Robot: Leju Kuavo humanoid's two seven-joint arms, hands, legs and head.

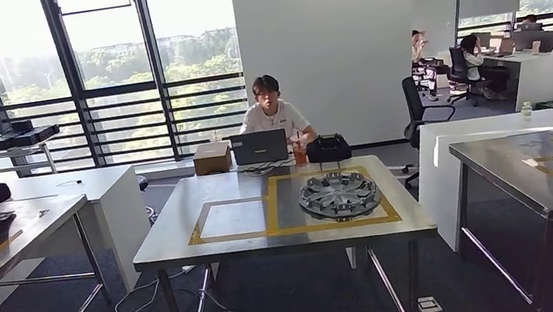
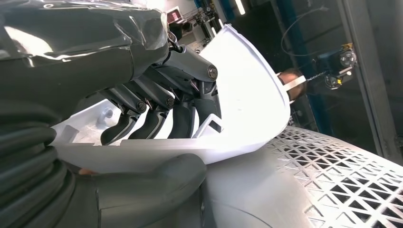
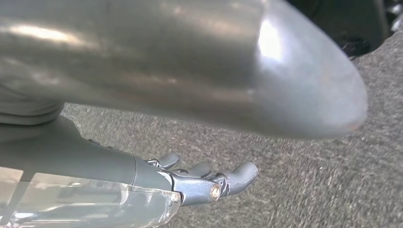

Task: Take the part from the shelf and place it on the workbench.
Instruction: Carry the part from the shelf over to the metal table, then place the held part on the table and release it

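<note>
Up close at the left wrist, the part is a smooth white curved plastic shell with a rounded edge. The left robot hand grips it, dark fingers curled inside, thumb beneath. The right robot hand hangs over grey carpet, fingers loosely extended, grasping nothing.

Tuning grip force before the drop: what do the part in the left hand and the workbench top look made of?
White part: likely moulded plastic, smooth and matte, thin-walled with ribs. The left hand grips it. Workbench: seemingly brushed metal, given its dull silver reflections.
</note>
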